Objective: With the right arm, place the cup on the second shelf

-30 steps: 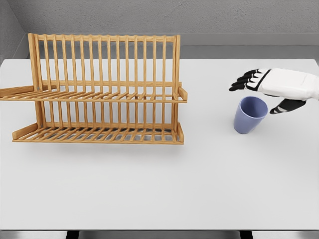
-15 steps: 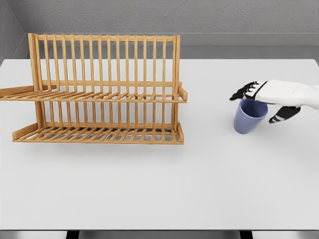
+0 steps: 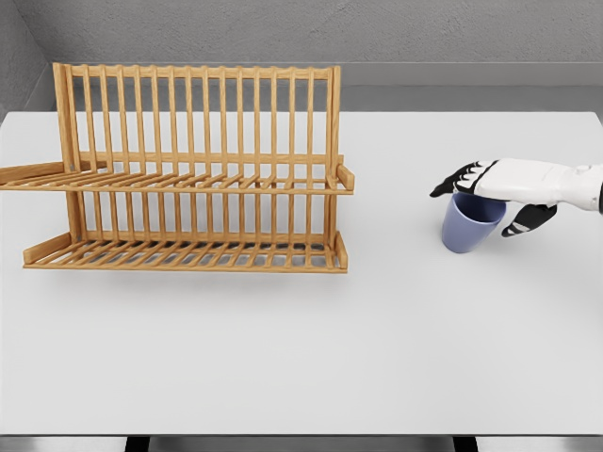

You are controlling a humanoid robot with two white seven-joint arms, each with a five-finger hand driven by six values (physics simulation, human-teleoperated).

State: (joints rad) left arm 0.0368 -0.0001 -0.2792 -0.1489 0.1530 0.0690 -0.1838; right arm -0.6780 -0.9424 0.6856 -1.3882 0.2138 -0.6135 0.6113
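Observation:
A blue-violet cup stands upright on the white table, right of the wooden rack. My right hand lies across the cup's rim from the right, its black fingers reaching past the far left edge and the thumb on the cup's right side. The fingers are spread and have not closed on the cup. The two-tier wooden dish rack stands at the left, with its upper shelf and lower shelf both bare. My left arm is out of view.
A grey wall runs behind the table's far edge. Bare tabletop lies between the rack's right end and the cup, and across the whole front half.
My right hand has come down from above the cup's rim and shifted slightly left, so it now sits across the rim. The cup and rack have not moved.

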